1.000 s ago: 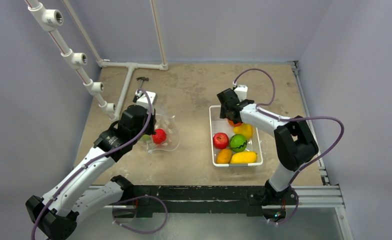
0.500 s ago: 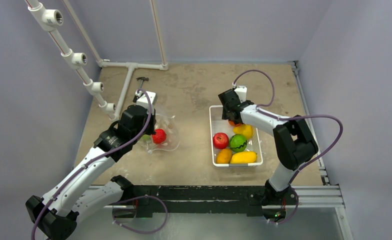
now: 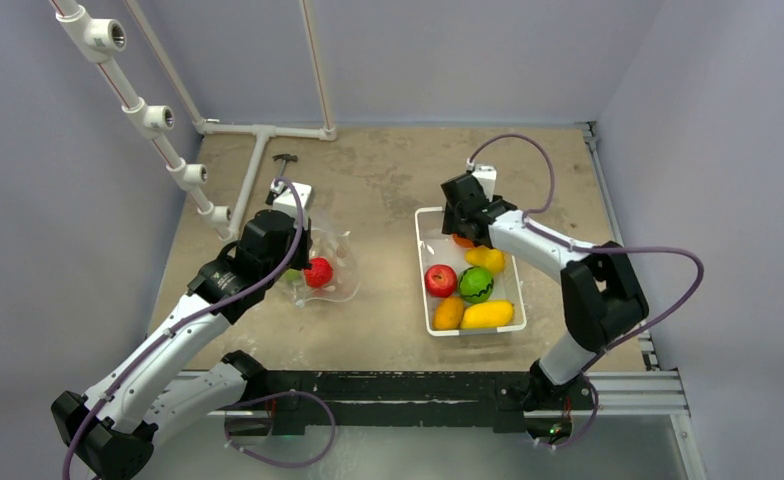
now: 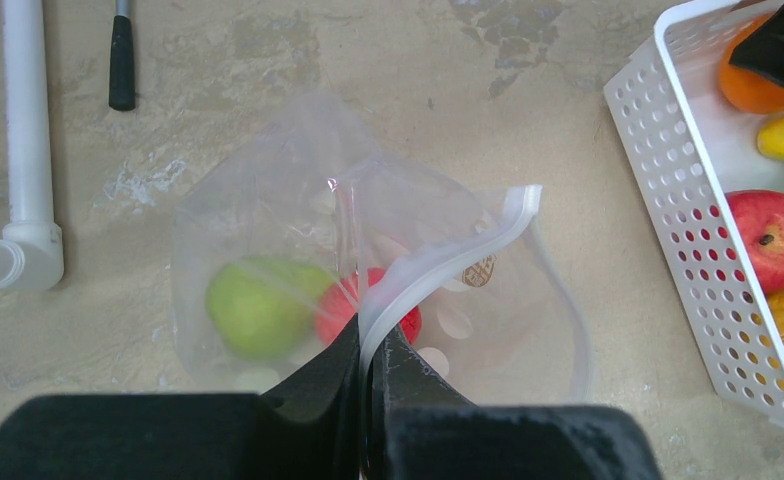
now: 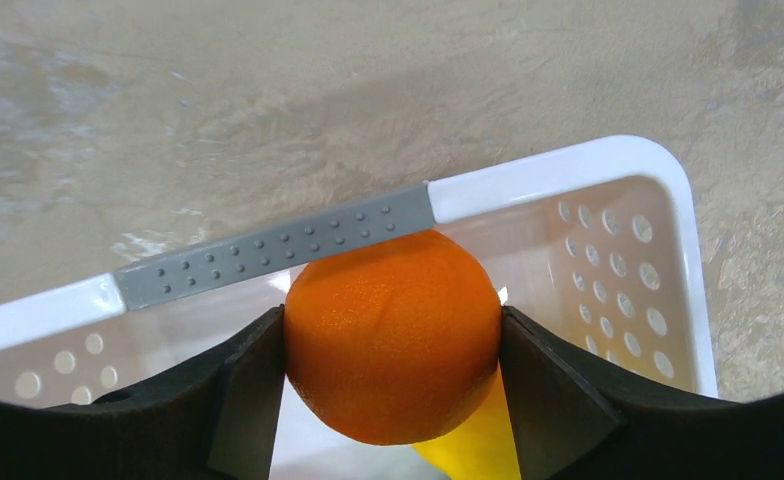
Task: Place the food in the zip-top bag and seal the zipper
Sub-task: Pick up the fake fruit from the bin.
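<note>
The clear zip-top bag [image 3: 330,262] lies left of centre with a green fruit [image 4: 256,305] and a red fruit [image 4: 340,312] inside. My left gripper [image 4: 373,338] is shut on the zipper [image 4: 453,252], holding the mouth up. In the white basket [image 3: 423,268], my right gripper [image 5: 393,330] is shut on an orange [image 5: 393,300] at the far end; both fingers [image 5: 253,380] press its sides. A red apple [image 3: 441,281], a green fruit [image 3: 476,286] and yellow and orange pieces [image 3: 487,315] lie in the basket.
White pipes [image 3: 258,170] run along the table's back left, and a small black-handled tool [image 3: 284,160] lies near them. The basket's perforated wall [image 4: 668,200] stands just right of the bag. Grey walls enclose the table.
My right gripper's jaws have closed in on the orange and the arm has shifted slightly. The left arm and bag have not moved.
</note>
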`<state>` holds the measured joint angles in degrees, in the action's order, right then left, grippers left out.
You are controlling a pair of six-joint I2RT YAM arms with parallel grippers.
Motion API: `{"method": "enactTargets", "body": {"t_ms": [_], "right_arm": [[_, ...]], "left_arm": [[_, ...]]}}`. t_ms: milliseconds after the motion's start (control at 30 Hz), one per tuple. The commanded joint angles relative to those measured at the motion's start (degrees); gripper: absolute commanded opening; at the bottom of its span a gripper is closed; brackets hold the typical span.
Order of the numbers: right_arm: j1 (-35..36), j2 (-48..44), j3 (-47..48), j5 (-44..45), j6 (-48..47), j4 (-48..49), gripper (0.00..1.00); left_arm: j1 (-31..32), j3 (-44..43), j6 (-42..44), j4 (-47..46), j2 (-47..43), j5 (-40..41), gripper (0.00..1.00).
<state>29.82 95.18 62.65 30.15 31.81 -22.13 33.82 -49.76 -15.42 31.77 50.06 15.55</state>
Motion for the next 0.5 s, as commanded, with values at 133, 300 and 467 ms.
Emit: {"method": "enactTargets", "body": {"t_ms": [133, 300, 467], "right_arm": [[0.04, -11.07, 0.87, -5.76, -2.17, 2.53, 0.38], [0.04, -12.71, 0.41, -6.90, -2.37, 3.07, 0.37], [0.01, -12.43, -0.10, -8.25, -2.32, 4.15, 0.35]], "left_arm": [[0.01, 0.19, 0.12, -2.34, -0.10, 0.01, 0.00], [0.01, 0.20, 0.11, -2.33, -0.05, 0.01, 0.00], [0.01, 0.27, 0.08, -2.32, 0.05, 0.09, 0.00]]}}
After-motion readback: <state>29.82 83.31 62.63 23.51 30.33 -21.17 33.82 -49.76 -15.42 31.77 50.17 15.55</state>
